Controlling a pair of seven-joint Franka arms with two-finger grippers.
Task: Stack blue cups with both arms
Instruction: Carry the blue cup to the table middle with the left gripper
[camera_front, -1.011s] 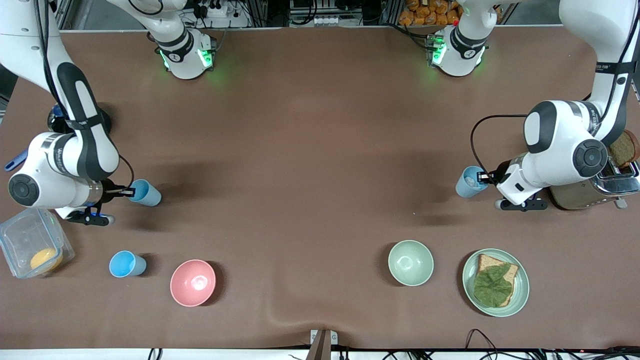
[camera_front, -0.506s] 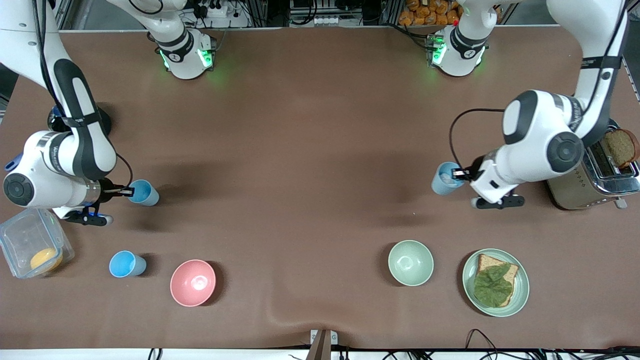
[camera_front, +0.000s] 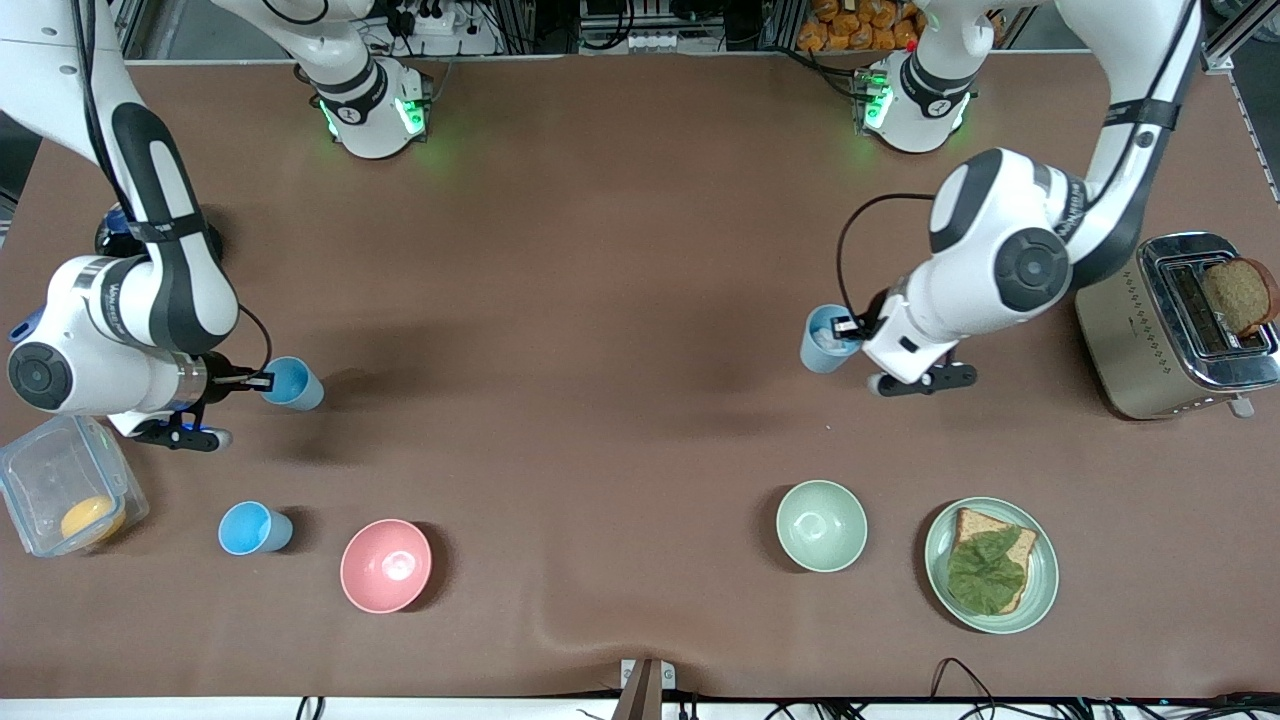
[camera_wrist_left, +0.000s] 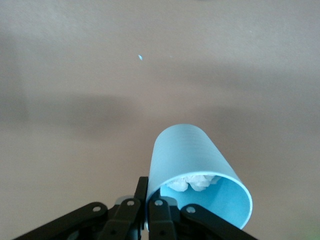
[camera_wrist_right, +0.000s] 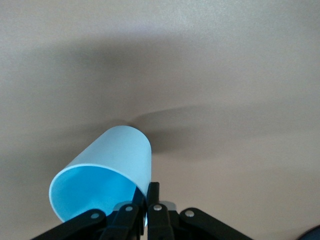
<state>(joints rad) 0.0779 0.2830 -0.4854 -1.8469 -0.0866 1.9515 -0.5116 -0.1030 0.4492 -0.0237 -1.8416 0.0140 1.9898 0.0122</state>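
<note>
Nearest your camera, a third small sky-blue plastic cup (camera_front: 253, 528) stands untouched beside the pink bowl (camera_front: 386, 565). Farther up, your right gripper (camera_front: 262, 381) pinches the rim of a bright sky-blue tapered tumbler (camera_front: 293, 383), held off the brown table (camera_front: 600, 300), probably to carry. Your left gripper (camera_front: 850, 327) likewise nips the wall of the paler grey-blue tumbler (camera_front: 826, 339), which holds something white; judge both cups lifted by the lip so one can nest in the other.

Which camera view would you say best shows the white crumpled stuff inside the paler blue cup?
The left wrist view: it looks into the paler blue plastic cup at white crumpled lumps. The front view shows only a pale patch; the right wrist view shows neither.
</note>
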